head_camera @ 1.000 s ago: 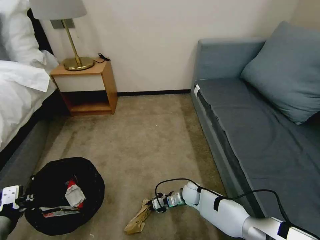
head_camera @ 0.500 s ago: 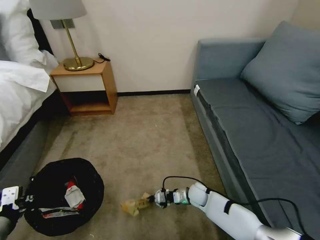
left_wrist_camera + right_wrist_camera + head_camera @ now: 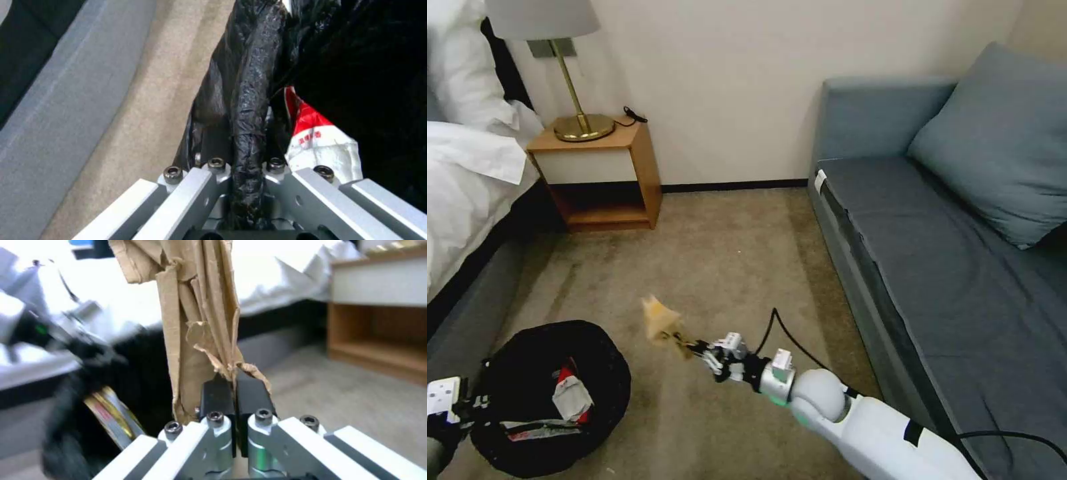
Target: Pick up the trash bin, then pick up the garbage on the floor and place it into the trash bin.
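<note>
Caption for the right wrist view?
Right gripper shut on crumpled tan paper, held up before the trash bin.

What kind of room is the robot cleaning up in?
It looks like a bedroom, maybe a hotel room. There is a bed with white sheets, a wooden bedside table with a brass lamp on it, and a grey-blue sofa by the wall, all on a tan carpet.

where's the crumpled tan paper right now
In the head view the crumpled tan paper is off the carpet, pinched in the right hand, just right of the trash bin that the left hand holds.
</note>
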Available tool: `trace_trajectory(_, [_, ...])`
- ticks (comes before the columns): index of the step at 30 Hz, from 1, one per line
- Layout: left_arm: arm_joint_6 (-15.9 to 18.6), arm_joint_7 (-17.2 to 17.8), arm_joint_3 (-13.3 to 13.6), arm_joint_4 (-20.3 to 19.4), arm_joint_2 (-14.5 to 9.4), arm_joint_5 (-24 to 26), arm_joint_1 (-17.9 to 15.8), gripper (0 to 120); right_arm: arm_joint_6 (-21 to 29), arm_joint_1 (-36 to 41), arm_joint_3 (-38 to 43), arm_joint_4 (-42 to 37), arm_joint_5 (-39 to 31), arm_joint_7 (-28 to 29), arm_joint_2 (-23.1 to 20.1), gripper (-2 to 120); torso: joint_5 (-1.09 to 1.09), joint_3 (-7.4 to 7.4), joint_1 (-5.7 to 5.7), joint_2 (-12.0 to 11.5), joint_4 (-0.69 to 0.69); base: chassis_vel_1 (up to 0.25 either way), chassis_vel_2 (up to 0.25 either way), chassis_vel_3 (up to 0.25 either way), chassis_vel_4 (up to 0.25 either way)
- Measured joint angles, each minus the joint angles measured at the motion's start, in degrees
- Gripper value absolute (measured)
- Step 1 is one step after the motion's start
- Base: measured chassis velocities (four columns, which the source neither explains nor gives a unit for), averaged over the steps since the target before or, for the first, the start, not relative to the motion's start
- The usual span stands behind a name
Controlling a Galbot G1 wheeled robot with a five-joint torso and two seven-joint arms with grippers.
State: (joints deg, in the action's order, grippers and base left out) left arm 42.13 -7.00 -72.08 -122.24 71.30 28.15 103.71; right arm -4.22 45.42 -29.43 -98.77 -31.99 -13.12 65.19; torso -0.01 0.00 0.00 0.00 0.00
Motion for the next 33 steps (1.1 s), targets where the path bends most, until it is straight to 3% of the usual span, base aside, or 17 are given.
trace_trajectory(10, [0.0,-0.02,0.37,-0.75,0.3,-0.04,0.04,2,2.57,-9.46,-11.0,2.8,0.19,4.74,7.24,0,0.0,0.0,0.0,0.0,0.01,0.0,0.0,0.0,0.0])
trace_trajectory(18, [0.0,-0.02,0.74,-1.27,0.32,-0.06,-0.16,2,4.72,-11.22,-14.67,5.75,0.67,6.94,11.69,0,0.0,0.0,0.0,0.0,0.01,0.0,0.0,0.0,0.0])
trace_trajectory(23, [0.0,-0.06,0.74,-1.27,0.42,-0.08,0.01,2,5.67,-11.29,-15.07,5.75,0.98,7.68,12.22,0,0.0,0.01,0.0,0.0,0.0,0.0,0.0,0.0,0.0])
trace_trajectory(33, [0.0,-0.09,0.71,-1.15,0.34,0.03,-0.18,2,7.11,-11.42,-15.4,6.27,2.24,8.69,12.6,33,0.0,0.0,0.0,0.0,0.0,0.0,0.0,0.0,0.0])
